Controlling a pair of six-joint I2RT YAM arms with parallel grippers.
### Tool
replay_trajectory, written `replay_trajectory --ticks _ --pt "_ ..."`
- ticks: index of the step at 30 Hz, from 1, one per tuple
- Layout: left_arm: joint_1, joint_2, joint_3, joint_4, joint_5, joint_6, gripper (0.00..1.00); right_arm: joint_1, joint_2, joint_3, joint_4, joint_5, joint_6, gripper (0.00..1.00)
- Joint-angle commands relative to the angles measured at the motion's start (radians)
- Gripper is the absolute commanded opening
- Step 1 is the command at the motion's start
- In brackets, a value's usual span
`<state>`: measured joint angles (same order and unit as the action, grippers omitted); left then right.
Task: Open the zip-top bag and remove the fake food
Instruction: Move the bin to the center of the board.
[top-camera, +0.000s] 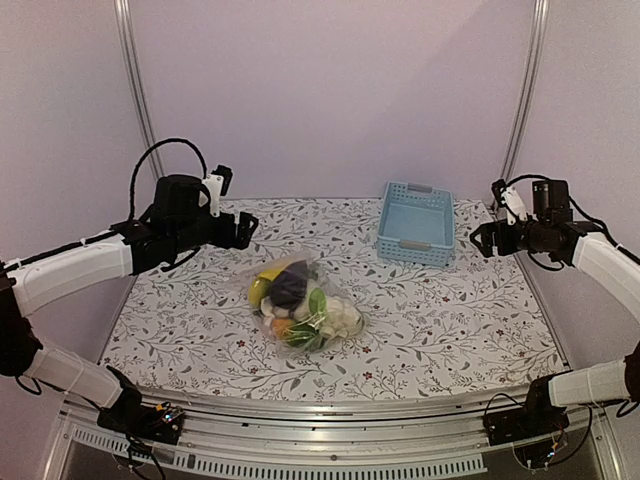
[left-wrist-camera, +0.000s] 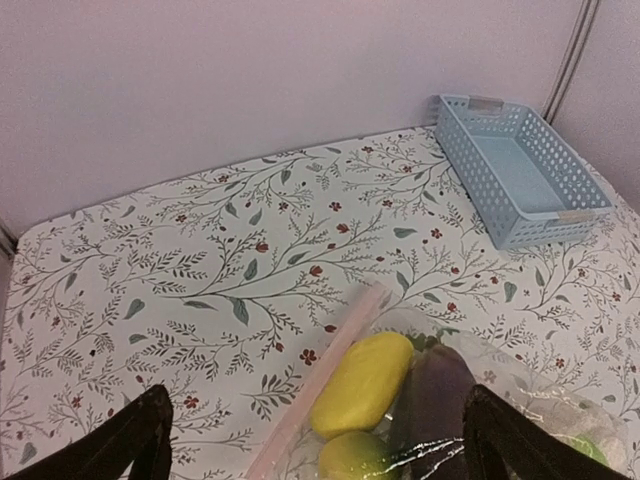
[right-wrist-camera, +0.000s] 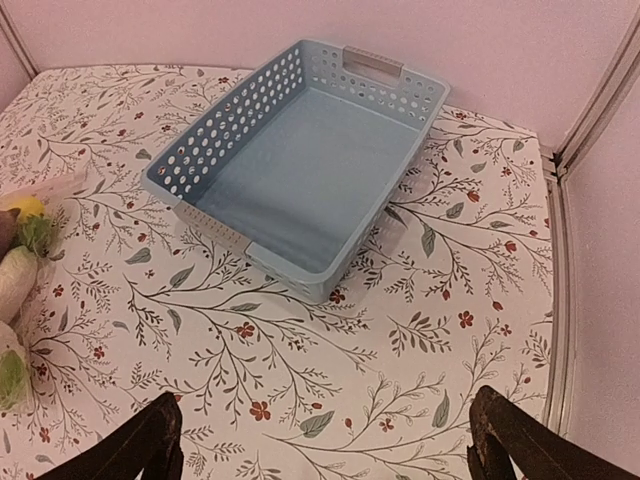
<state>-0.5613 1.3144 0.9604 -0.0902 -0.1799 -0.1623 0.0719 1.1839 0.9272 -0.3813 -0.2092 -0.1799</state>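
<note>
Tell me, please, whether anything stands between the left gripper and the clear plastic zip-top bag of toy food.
Nothing visible does. The left gripper, open, hangs above bare floral tabletop just left of the clear plastic zip-top bag; the light-blue slotted plastic basket sits well off to the right.

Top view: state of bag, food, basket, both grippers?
Bag: lying flat, zip looks shut.
Food: inside bag.
Basket: upright, empty.
Left gripper: open, holding nothing, clear of bag.
Right gripper: open, holding nothing.
</note>
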Motion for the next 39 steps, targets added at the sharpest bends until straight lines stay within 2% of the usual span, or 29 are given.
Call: replay_trajectory --ticks 1,3,5,10,15,19,25,30,34,39 --pt "-0.014 0.003 0.027 -0.007 0.079 0.015 0.99 0.003 -0.017 -0.013 0.025 0.022 -0.015 0.99" --pt "-0.015 -0.019 0.020 -0.007 0.150 0.051 0.99 0.004 -0.005 0.017 -0.038 -0.082 -0.071 0.98" --pt "-0.016 -0.030 0.013 -0.010 0.182 0.066 0.97 0.020 0.025 0.066 -0.097 -0.125 -0.162 0.91" --pt "-0.017 -0.008 0.065 -0.101 0.190 0.087 0.93 0.125 0.231 0.335 -0.332 -0.044 -0.325 0.77" --pt "-0.019 0.009 0.096 -0.145 0.212 0.066 0.90 0.231 0.468 0.618 -0.447 0.045 -0.341 0.77" --pt "-0.020 0.007 0.098 -0.152 0.218 0.062 0.92 0.342 0.649 0.773 -0.503 0.142 -0.378 0.77" --pt "-0.020 0.013 0.097 -0.151 0.219 0.064 0.93 0.373 0.929 1.029 -0.588 0.179 -0.369 0.75" --pt "-0.020 0.022 0.099 -0.150 0.244 0.057 0.93 0.374 1.054 1.115 -0.591 0.284 -0.371 0.75" --pt "-0.020 0.026 0.102 -0.150 0.268 0.049 0.93 0.374 1.100 1.124 -0.602 0.272 -0.377 0.74" --pt "-0.020 0.026 0.104 -0.150 0.282 0.043 0.93 0.377 1.084 1.064 -0.682 0.221 -0.437 0.61"
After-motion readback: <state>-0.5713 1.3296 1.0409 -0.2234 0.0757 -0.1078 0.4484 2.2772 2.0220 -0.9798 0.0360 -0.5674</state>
